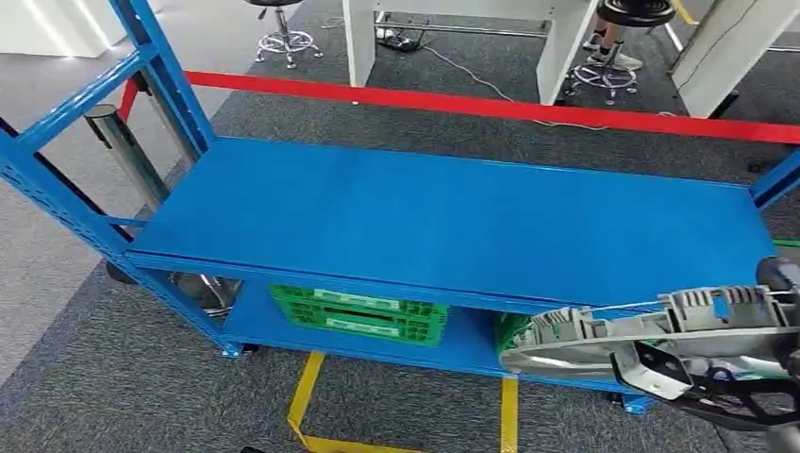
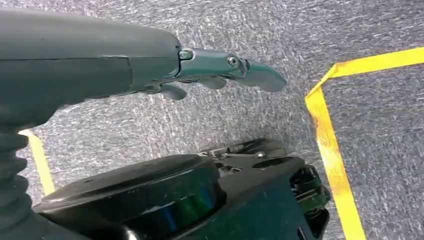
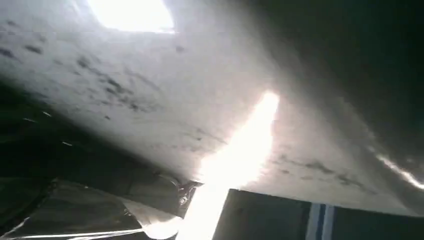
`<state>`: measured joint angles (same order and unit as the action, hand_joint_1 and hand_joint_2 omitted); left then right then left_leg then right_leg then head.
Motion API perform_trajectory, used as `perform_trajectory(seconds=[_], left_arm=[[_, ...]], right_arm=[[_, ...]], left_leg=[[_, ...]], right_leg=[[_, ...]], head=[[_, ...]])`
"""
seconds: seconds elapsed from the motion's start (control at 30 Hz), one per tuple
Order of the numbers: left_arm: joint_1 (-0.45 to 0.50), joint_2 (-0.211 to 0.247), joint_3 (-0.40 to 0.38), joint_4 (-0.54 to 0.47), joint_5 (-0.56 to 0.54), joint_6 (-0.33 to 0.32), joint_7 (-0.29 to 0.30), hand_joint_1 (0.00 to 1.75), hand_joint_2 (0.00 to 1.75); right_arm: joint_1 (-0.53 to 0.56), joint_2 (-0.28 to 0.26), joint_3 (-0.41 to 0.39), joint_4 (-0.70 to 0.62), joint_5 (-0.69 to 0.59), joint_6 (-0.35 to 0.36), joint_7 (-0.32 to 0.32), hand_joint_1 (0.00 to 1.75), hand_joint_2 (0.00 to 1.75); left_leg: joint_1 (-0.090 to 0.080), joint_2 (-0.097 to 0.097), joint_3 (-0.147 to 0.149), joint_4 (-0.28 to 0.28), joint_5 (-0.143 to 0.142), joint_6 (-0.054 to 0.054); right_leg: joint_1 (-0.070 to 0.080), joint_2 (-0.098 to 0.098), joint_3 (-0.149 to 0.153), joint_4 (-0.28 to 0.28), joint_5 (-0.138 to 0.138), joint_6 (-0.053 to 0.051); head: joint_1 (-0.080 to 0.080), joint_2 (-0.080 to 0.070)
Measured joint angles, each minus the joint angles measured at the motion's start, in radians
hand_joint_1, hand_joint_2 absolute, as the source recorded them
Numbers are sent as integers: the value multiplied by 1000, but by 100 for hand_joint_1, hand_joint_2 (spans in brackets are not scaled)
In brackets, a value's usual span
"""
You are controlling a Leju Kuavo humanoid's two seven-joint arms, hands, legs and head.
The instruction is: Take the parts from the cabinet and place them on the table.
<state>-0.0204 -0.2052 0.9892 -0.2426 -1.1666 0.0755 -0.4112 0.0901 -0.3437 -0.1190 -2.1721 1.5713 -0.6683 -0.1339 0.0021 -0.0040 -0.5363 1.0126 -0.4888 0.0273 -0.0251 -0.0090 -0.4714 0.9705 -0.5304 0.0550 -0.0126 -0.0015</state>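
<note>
Grey moulded part (image 1: 651, 335) carried at lower right, in front of the blue shelf unit (image 1: 443, 226); right hand's state: holding it. Left hand (image 2: 220, 75) hangs over carpet, fingers loosely extended, holding nothing. Advice: keep part level, clear the shelf edge before turning.

Left hand (image 2: 215, 75) — dark grey ribbed cover, silver fingers, visible screws.
</note>
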Motion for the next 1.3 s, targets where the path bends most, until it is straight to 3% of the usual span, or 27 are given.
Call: perform_trajectory(seconds=[0.43,0.8,1.3], left_arm=[[0,0,0,0,-2,-8,-10,0,175],[-3,-30,10,0,13,35,-6,0,175],[-7,-37,16,0,11,29,1,0,175]], right_arm=[[-10,-18,-5,-6,0,0,3,175,175],[-16,-18,-8,-28,0,0,18,175,175],[-29,19,-14,-38,0,0,-11,175,175]], left_leg=[[0,0,0,0,0,0],[0,0,0,0,0,0],[0,0,0,0,0,0]], right_leg=[[0,0,0,0,0,0],[0,0,0,0,0,0],[0,0,0,0,0,0]], head=[[0,0],[0,0],[0,0]])
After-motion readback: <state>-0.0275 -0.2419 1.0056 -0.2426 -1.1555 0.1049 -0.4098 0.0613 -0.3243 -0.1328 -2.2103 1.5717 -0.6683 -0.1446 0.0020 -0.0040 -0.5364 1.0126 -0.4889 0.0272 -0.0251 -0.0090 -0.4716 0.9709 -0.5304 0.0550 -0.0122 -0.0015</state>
